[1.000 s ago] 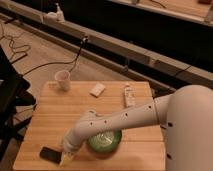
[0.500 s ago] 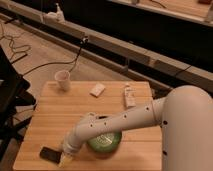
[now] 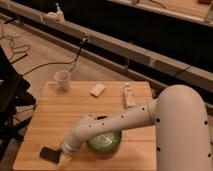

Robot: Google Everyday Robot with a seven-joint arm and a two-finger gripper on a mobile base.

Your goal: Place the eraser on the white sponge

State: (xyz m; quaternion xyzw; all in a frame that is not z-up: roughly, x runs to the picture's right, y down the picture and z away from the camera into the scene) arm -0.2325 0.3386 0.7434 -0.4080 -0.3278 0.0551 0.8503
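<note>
The eraser (image 3: 48,154), a small flat black block, lies near the front left corner of the wooden table (image 3: 55,117). My gripper (image 3: 64,159) is low over the table just right of the eraser, at or touching its right end. The white arm reaches to it from the right, passing over the green bowl (image 3: 106,141). The white sponge (image 3: 98,89), a small off-white pad, lies at the back middle of the table, far from the gripper.
A white cup (image 3: 62,80) stands at the back left of the table. A longer white carton-like box (image 3: 129,95) lies at the back right. Cables run over the floor to the left, and a dark chair frame stands by the table's left edge.
The gripper has dropped a little and shifted left, closer to the eraser. The eraser, sponge, cup and bowl have not moved.
</note>
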